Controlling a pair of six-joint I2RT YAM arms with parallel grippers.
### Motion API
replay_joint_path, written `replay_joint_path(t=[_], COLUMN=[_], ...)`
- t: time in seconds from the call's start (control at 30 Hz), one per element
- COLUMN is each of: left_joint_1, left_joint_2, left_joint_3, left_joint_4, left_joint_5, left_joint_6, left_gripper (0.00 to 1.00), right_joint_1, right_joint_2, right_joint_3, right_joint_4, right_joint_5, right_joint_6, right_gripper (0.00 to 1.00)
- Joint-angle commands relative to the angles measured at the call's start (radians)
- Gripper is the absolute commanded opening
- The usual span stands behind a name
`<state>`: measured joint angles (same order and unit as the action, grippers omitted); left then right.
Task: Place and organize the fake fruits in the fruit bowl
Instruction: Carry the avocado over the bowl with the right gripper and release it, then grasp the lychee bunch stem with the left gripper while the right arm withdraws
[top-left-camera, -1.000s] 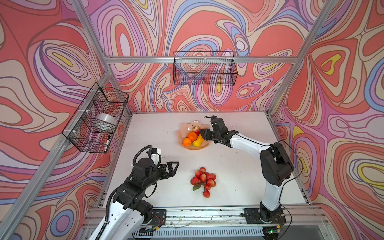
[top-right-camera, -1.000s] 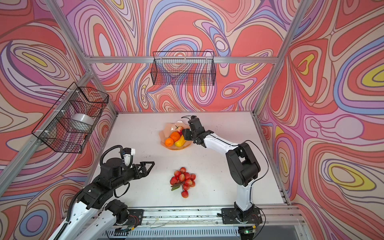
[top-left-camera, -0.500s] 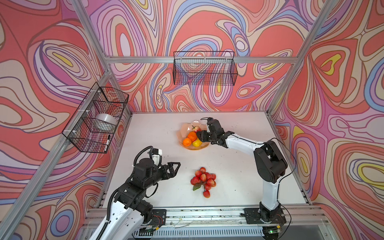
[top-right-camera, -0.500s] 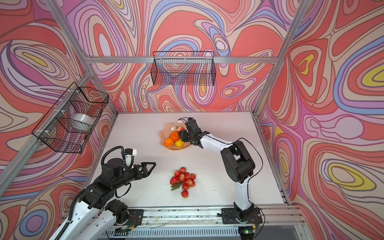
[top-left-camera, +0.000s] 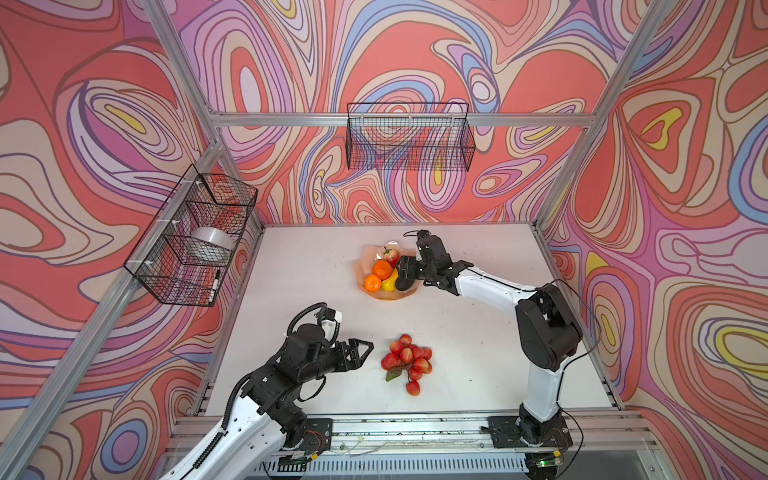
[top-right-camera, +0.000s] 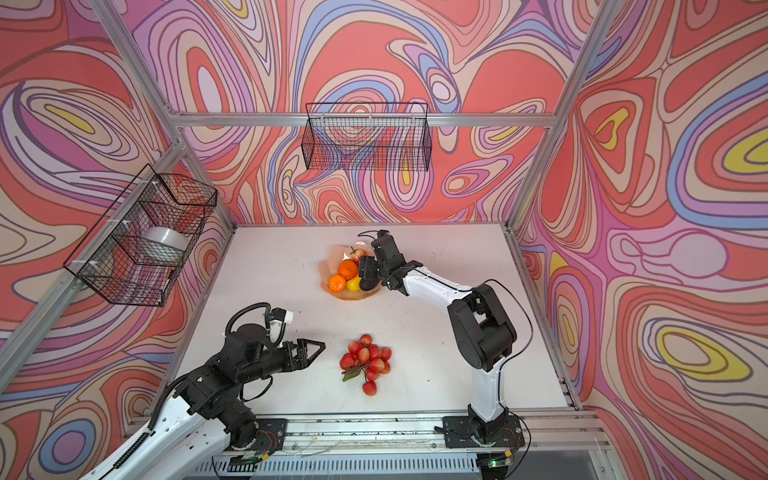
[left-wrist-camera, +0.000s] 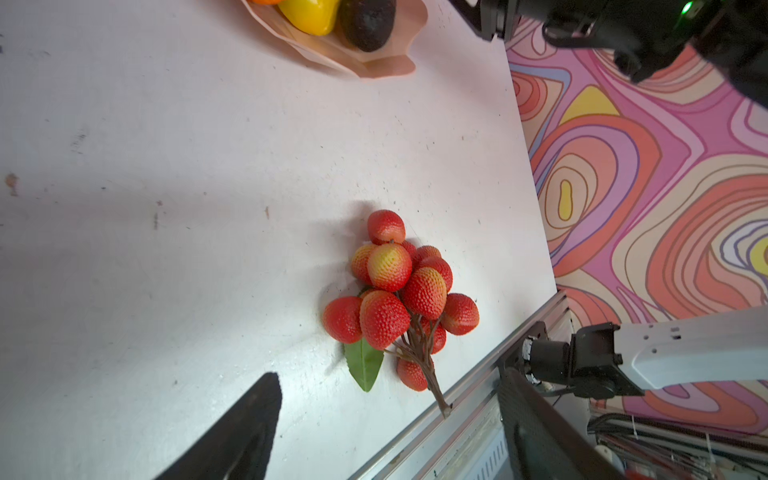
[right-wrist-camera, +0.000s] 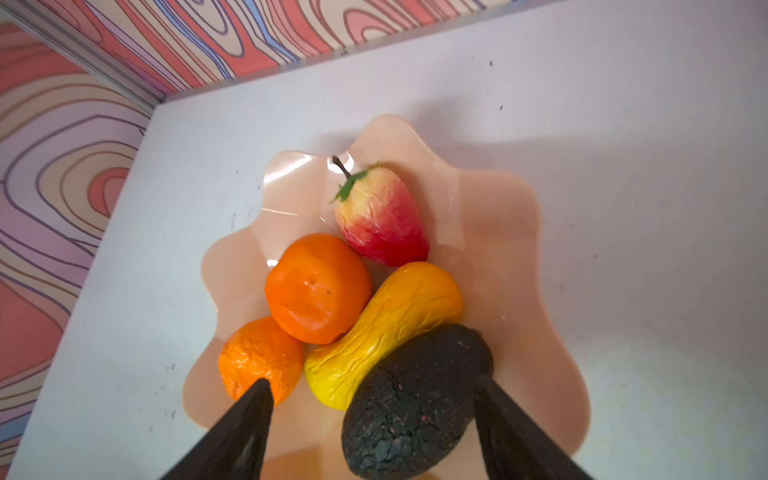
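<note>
The peach-pink fruit bowl (top-left-camera: 365, 255) (right-wrist-camera: 498, 232) holds a red-yellow apple (right-wrist-camera: 380, 216), a larger orange (right-wrist-camera: 318, 286), a smaller orange (right-wrist-camera: 259, 357), a yellow elongated fruit (right-wrist-camera: 386, 328) and a dark avocado (right-wrist-camera: 415, 403) (top-left-camera: 402, 282). My right gripper (top-left-camera: 405, 270) (right-wrist-camera: 372, 380) hangs open over the bowl. The avocado lies between its jaws, with a gap on one side. The bunch of red berries (top-left-camera: 407, 361) (left-wrist-camera: 399, 291) with its green leaf lies on the table near the front. My left gripper (top-left-camera: 368, 349) (left-wrist-camera: 386, 376) stands open just left of the bunch, holding nothing.
A black wire basket (top-left-camera: 409, 137) hangs on the back wall. Another wire basket (top-left-camera: 191, 237) on the left wall holds a white round object (top-left-camera: 212, 243). The metal front rail (left-wrist-camera: 478, 382) runs close by the berries' stem.
My right gripper reached further over the bowl and opened, letting the avocado come to rest among the fruits. My left gripper edged towards the berries.
</note>
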<state>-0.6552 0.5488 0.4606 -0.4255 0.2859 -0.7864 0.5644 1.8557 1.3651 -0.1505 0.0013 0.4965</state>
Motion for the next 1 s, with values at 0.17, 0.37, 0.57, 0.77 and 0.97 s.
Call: replay_joint_path(t=[0.17,0.37,0.57,0.77,0.97], left_joint_1=[-0.220,-0.283,-0.300,-0.301,-0.301], left_joint_2=[0.078,0.241,0.341,0.467,0.630], left_joint_3=[-0.055,-0.002,0.043,0.211,0.305], left_joint_4=[0.131,0.154,0.154,0.037,-0.069], left_joint_5=[-0.141,-0.079,-0.011,0.030,0.077], left_joint_6=[0.016,0.036,0.018,0.070,0.102], left_gripper=[0.81,0.79,0.80,0.83,0.78], right_joint_1=[0.003,0.003,0.003,0.003,0.003], right_joint_2=[-0.331,-0.506,-0.650,-0.710,-0.773], right_joint_3=[-0.188,-0.328,-0.473,-0.506,-0.537], right_joint_4=[-0.080,-0.137,-0.106,-0.159,-0.174], right_joint_5=[0.077,0.110,0.104,0.106,0.103], right_joint_6=[-0.049,-0.020,-0.003,-0.006,-0.002], right_gripper=[0.80,0.80,0.92,0.94,0.94])
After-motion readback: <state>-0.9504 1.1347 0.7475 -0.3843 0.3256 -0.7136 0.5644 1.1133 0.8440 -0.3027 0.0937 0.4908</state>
